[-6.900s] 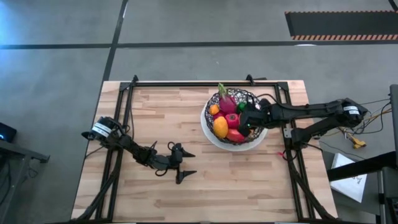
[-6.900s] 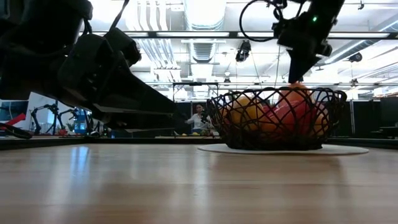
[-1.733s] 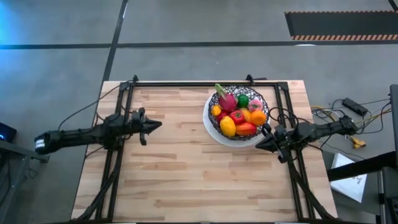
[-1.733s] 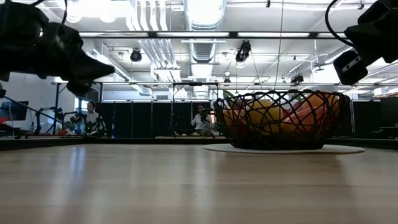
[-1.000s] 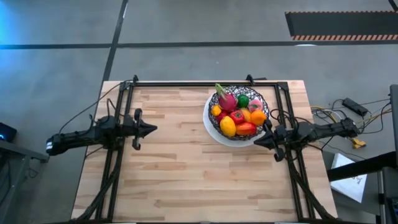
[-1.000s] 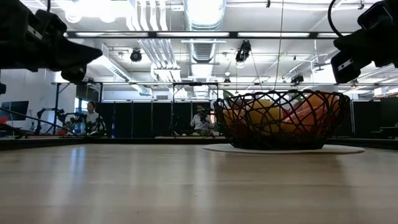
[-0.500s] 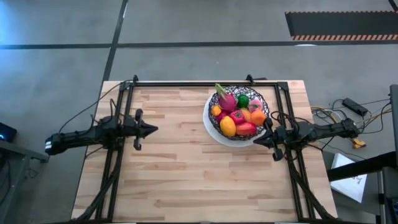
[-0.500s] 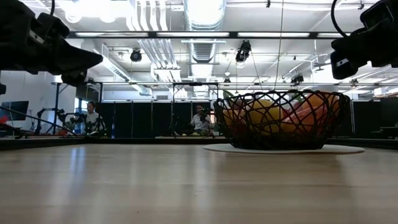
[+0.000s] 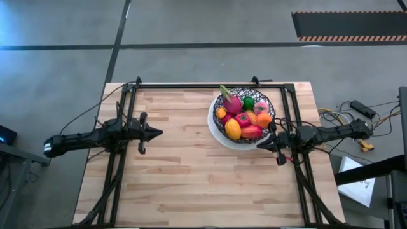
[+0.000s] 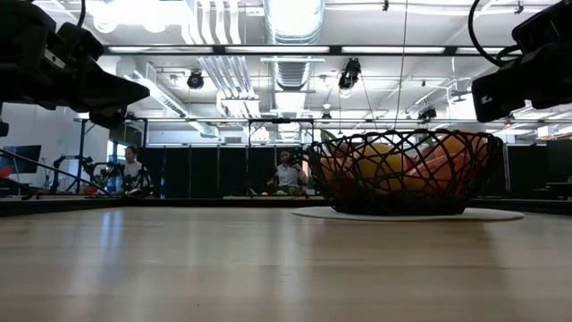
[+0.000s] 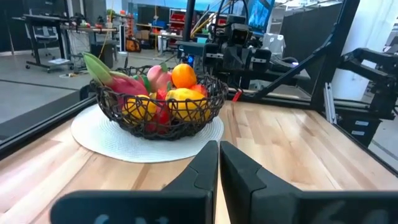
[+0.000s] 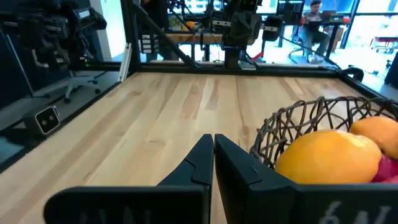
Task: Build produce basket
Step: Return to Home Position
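Tabletop [image 9: 191, 172]: pale wood planks with a black frame along its back and sides. Left arm: stretched level from the left side, with the left gripper [image 9: 158, 133] over the left-middle part of the wood, raised clear of it and well apart from the basket; fingers [image 11: 202, 165] pressed together with only a thin slit between them, holding nothing. Right arm: stretched level from the right side, with the right gripper [image 9: 261, 144] raised just beside the edge of the basket's plate, pointing across the tabletop; fingers [image 12: 200, 155] likewise together, nothing between them. Basket [image 9: 213, 130]: black wire-mesh bowl on a round white plate, standing upright in the back right part of the tabletop. Produce, all inside the basket: pink dragon fruit [image 9: 231, 103] with green leaf tips at the back, yellow mango [image 9: 233, 130] at the front, red piece [image 9: 252, 131] beside it, orange [image 9: 263, 119] on the right, green piece [image 9: 248, 103] at the back, pale pink piece [image 9: 261, 107] next to it.
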### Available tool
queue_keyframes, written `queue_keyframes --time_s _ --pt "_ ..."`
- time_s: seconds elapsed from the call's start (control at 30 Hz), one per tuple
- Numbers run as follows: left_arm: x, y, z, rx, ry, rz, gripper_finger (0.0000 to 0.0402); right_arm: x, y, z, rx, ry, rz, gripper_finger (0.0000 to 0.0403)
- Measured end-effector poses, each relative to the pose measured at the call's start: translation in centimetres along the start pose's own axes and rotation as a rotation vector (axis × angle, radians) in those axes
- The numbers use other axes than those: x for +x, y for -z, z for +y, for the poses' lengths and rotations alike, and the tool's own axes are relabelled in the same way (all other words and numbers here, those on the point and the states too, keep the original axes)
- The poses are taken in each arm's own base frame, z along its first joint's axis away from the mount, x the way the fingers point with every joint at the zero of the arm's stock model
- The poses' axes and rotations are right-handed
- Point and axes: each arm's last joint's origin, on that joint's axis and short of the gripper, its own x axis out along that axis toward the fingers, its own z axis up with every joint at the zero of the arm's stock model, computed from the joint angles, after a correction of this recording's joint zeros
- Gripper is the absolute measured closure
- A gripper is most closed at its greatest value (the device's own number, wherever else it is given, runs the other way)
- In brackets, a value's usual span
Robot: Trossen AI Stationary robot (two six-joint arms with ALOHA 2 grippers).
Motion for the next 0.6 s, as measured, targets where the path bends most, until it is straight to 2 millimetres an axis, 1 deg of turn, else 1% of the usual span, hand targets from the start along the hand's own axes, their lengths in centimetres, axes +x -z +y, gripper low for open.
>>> queue_keyframes --time_s 0.33,0.6 --pt "0.20 0.25 0.04 -0.002 -0.003 0.031 0.0402 0.06 0.03 -0.01 0.049 0.003 0.010 0.0394" --pt "0.33 0.43 0.07 -0.004 -0.006 0.053 0.0402 0.05 0.00 -0.01 0.049 0.002 0.009 0.0394"
